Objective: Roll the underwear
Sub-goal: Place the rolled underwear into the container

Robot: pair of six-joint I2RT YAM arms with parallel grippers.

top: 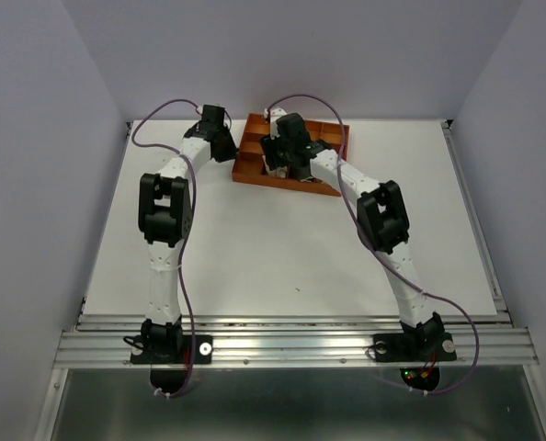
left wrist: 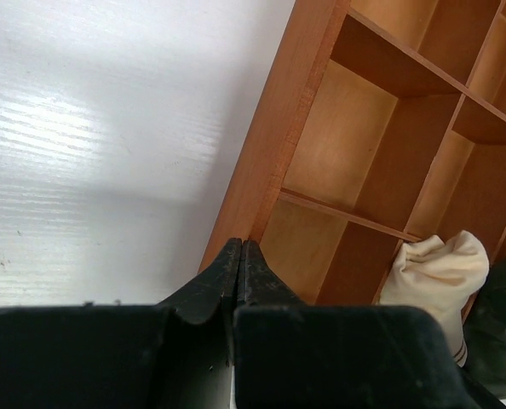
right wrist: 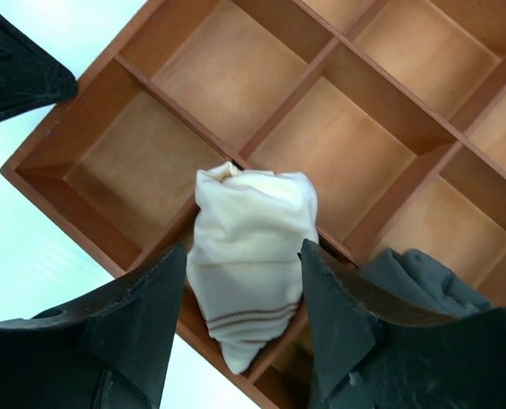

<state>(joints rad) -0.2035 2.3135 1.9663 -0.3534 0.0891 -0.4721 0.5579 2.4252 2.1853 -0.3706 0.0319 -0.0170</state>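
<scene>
Right wrist: peach underwear [right wrist: 251,221] between fingers [right wrist: 142,315] of right end effector [right wrist: 244,247]

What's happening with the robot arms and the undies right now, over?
Left gripper shut, empty, by tray wall. Right gripper closing on cream underwear, over the tray. Dark grey underwear beside it; nothing blocking.
</scene>
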